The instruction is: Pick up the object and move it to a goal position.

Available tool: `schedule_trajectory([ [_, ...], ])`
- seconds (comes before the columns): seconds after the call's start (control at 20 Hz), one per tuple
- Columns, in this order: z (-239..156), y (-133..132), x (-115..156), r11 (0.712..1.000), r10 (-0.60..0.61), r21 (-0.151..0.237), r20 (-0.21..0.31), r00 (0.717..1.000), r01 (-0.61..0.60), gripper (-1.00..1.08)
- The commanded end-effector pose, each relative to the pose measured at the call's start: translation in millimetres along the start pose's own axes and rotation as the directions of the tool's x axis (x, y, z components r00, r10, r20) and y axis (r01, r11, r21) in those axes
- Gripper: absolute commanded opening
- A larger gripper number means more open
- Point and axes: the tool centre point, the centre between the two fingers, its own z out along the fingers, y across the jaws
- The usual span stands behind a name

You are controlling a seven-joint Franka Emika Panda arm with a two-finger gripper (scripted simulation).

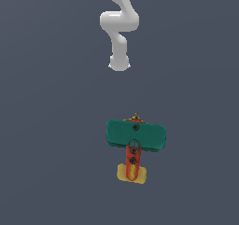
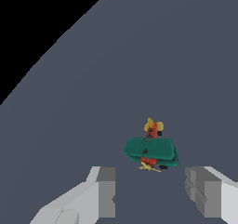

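The object [image 1: 135, 137] is a small toy airplane with a wide teal-green wing, a red-orange body and a pale yellow tail, lying flat on the grey floor low in the exterior view. In the wrist view the airplane [image 2: 150, 151] lies ahead of my gripper [image 2: 151, 190], apart from it. The two grey fingers [image 2: 104, 193] stand wide apart with nothing between them, so the gripper is open. In the exterior view only the white arm [image 1: 119, 32] shows, well away from the airplane; the fingers are not distinguishable there.
A plain grey floor [image 1: 46, 126] spreads around the airplane. A black area [image 2: 32, 23] beyond the floor's edge fills one corner of the wrist view.
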Motion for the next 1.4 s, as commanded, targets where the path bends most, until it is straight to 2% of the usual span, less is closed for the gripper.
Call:
schedule_trajectory([
  [0.0, -2, 9, 3, 0.999, 0.015, 0.037, -0.009, 1.0, -0.014, 0.28],
  [0.65, 12, 64, 14, 0.97, 0.111, 0.217, -0.008, 0.994, -0.107, 0.28],
  [1.35, 79, 130, 9, 0.895, 0.227, 0.377, 0.074, 0.971, -0.238, 0.28],
])
